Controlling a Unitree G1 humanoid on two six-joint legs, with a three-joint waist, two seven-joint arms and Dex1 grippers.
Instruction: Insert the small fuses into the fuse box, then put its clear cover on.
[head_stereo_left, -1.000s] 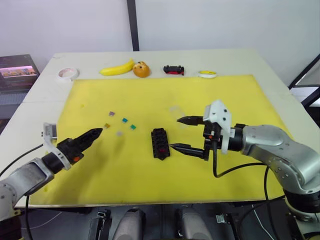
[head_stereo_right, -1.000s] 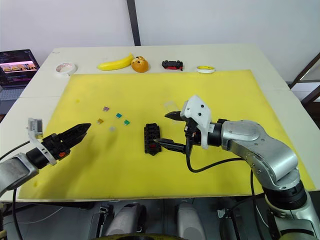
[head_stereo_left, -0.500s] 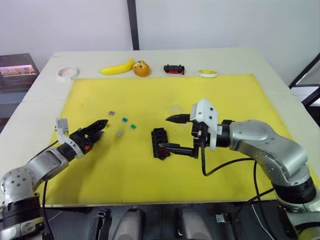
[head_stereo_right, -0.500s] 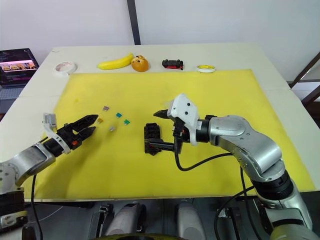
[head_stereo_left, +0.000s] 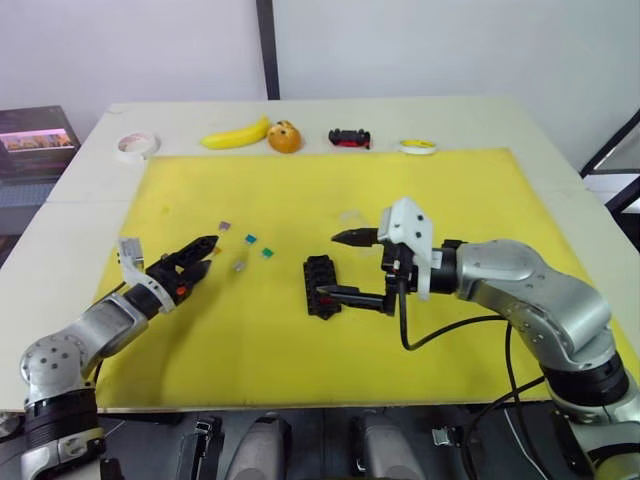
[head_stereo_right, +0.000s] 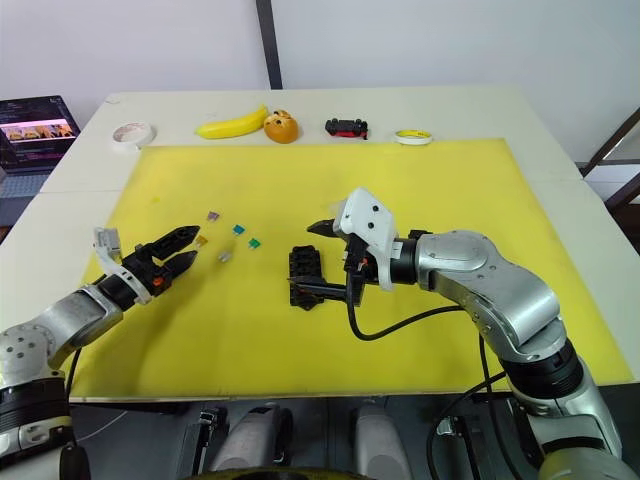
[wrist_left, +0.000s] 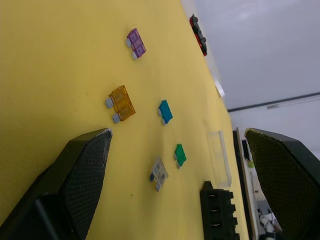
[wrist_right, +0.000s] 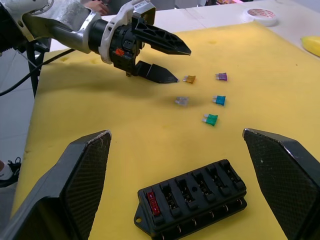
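**Both grippers closed in on the fuse area, nothing held**

Since a second ago, both arms have advanced: the left gripper (head_stereo_left: 200, 258) toward the loose fuses, the right gripper (head_stereo_left: 338, 266) up to the fuse box (head_stereo_left: 320, 286).

Left eye view: the fuse box lies on the yellow mat (head_stereo_left: 450, 200) near its centre. Right jaws are spread, the lower finger at the box's right side; contact cannot be told. Left jaws are spread, empty, beside the small fuses (head_stereo_left: 247, 252). The clear cover (head_stereo_left: 349, 217) lies on the mat beyond the box.

Left wrist view: purple fuse (wrist_left: 135, 43), amber fuse (wrist_left: 121, 103), teal fuse (wrist_left: 165, 111), green fuse (wrist_left: 180, 154) and grey fuse (wrist_left: 158, 174) lie apart on the mat, with the cover just beyond the box.

Right wrist view: the box carries one red fuse (wrist_right: 152, 202) in an end slot. At the worktop's far edge lie a banana (head_stereo_left: 235, 136), an orange (head_stereo_left: 283, 137), a toy car (head_stereo_left: 347, 138) and two tape rolls (head_stereo_left: 135, 146).
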